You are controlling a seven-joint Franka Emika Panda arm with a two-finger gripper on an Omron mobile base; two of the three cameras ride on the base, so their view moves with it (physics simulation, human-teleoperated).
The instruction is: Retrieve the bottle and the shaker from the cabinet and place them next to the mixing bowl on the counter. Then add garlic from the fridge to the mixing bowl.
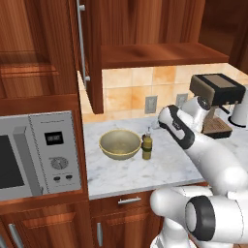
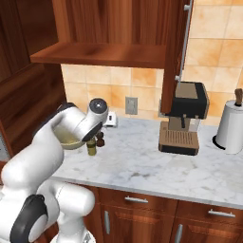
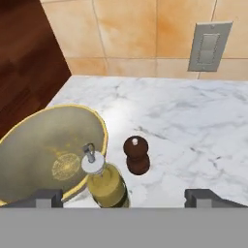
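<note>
The yellow-rimmed mixing bowl (image 3: 29, 127) (image 1: 119, 144) (image 2: 69, 139) sits on the marble counter (image 3: 193, 126). Right beside it stands the bottle (image 3: 104, 183) (image 1: 147, 147) (image 2: 91, 148), filled with yellowish oil and topped by a pourer. The dark brown shaker (image 3: 136, 155) (image 2: 100, 139) stands upright just behind the bottle, a small gap away from the bowl. My gripper (image 3: 126, 197) hovers above and in front of the bottle, open wide with nothing between its fingertips (image 3: 46, 196). No garlic or fridge is in sight.
A coffee machine (image 1: 216, 97) (image 2: 185, 118) stands to the right on the counter, with a paper towel roll (image 2: 231, 126) further right. The wall cabinet door (image 1: 90, 53) (image 2: 176, 52) hangs open above. A microwave (image 1: 38, 155) sits left of the counter. An outlet (image 3: 208, 46) is on the backsplash.
</note>
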